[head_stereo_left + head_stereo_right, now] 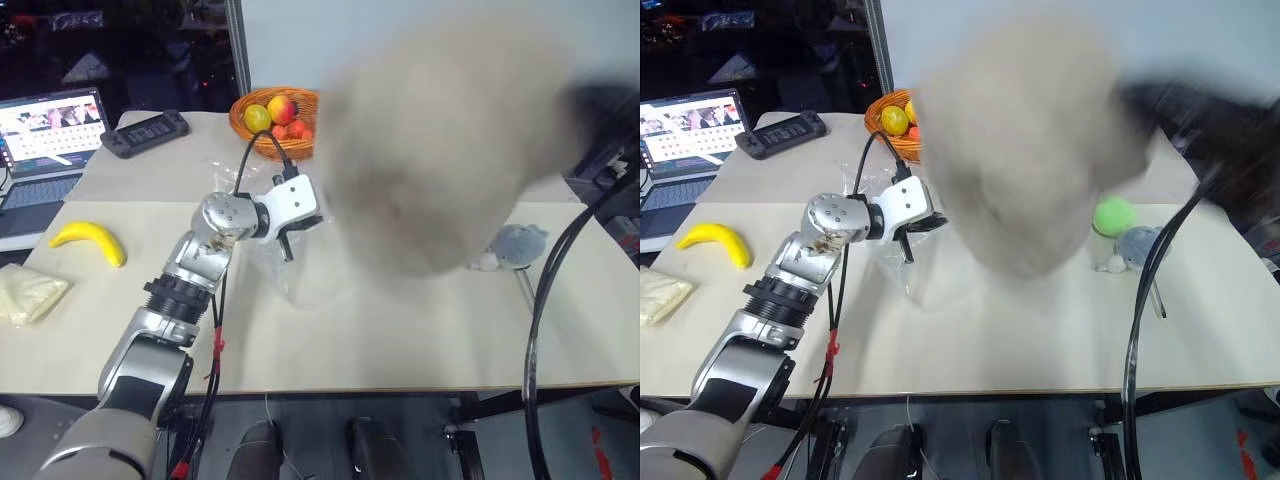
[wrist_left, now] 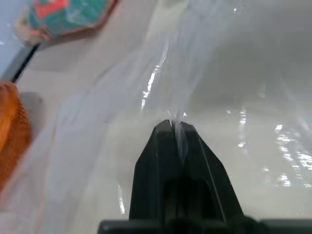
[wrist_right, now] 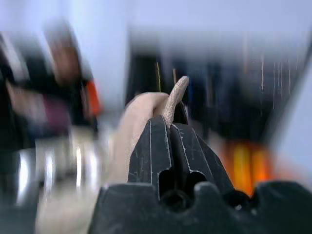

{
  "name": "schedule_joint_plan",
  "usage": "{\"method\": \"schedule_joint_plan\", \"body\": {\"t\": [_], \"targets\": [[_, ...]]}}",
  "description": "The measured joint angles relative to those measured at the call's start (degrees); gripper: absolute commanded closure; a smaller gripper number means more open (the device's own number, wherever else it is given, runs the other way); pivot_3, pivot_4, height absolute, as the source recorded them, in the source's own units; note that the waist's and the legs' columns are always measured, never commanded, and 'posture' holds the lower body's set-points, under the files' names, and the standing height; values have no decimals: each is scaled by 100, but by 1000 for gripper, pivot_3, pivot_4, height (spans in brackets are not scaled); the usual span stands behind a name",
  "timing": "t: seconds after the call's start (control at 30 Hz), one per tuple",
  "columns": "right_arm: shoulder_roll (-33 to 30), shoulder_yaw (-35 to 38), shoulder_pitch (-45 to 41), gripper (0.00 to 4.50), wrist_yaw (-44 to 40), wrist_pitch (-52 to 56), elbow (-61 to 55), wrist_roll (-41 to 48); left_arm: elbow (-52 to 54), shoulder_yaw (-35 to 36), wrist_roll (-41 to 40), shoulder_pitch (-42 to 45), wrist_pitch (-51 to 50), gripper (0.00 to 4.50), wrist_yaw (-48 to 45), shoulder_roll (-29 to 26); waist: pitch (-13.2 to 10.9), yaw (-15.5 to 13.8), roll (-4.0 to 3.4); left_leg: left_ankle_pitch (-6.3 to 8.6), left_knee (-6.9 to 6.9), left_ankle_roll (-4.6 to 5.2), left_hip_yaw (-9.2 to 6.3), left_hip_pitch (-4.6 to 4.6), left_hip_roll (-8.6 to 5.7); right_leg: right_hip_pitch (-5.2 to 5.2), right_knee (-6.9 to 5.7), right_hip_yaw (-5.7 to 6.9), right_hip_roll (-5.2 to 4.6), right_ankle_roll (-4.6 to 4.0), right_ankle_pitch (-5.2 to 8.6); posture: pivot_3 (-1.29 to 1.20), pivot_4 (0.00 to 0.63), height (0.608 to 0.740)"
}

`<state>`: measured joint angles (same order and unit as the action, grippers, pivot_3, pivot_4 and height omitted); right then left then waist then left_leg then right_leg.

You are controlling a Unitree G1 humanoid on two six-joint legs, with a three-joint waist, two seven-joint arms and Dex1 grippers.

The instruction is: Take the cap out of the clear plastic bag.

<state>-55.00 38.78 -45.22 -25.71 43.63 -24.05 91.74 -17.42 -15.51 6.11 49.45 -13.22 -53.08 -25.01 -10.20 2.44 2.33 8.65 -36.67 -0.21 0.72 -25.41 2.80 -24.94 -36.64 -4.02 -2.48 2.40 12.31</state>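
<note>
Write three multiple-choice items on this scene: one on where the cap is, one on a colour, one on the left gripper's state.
1. Where is the cap?
A. Inside the clear plastic bag
B. Lifted above the table, held by the right gripper
C. In the fruit basket

2. What colour is the banana at the table's left side?
A. Yellow
B. Green
C. Red

3. What is the left gripper doing?
A. Open above the laptop
B. Shut on the banana
C. Shut on the clear plastic bag

Answers:
1. B: the right gripper pinches beige fabric, and the cap hangs high and clear of the bag.
2. A: it lies bright yellow on the table.
3. C: its fingers are closed with film of the clear plastic bag pinched between them.
</note>
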Motion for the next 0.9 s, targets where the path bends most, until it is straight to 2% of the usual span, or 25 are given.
{"method": "schedule_joint_plan", "body": {"t": [0.07,0.13,0.27,0.4,0.53,0.7,0.9], "targets": [[285,-216,-242,4468,227,-250,168,22,82,0,-24,-151,-94,4500,3,-26,0,-1,0,0,0,0,0,-1,2,0,-2,0,0,-3,-1,0,150,740],[922,-751,-692,4468,552,-427,661,-179,265,53,-24,-337,-211,4500,29,-142,2,34,-3,-1,0,1,15,10,2,0,-8,-16,-2,-7,-9,0,150,740],[2305,-1652,-1730,4468,1900,-545,2684,-904,1026,105,-75,-753,-547,4500,100,-173,6,103,-10,-9,3,14,20,24,11,1,-21,-14,3,-43,-31,0,150,740],[3156,-1910,-1746,4468,3094,-242,4278,-1336,1714,95,-156,-1214,-982,4500,177,-172,6,68,-11,-10,30,16,19,7,6,-20,-24,-12,1,-63,-33,0,150,740],[3892,-1880,-1447,4468,3894,448,5124,-1273,2227,99,-194,-1515,-1419,4500,303,-185,6,4,-12,-10,58,17,14,-37,4,-59,-16,-4,0,-60,-33,0,150,740],[4336,-1805,-1090,4468,4178,1133,5165,-1112,2658,106,-198,-1808,-1716,4500,428,-318,6,3,-13,-10,57,17,13,-57,2,-72,-9,1,-4,-54,-37,0,150,740],[4081,-1771,-508,4468,4371,1447,5166,-1574,2887,151,-215,-1979,-1916,4500,570,-425,6,5,-13,-18,33,29,9,-9,2,-20,2,3,-1,-42,-39,0,150,740]]}}
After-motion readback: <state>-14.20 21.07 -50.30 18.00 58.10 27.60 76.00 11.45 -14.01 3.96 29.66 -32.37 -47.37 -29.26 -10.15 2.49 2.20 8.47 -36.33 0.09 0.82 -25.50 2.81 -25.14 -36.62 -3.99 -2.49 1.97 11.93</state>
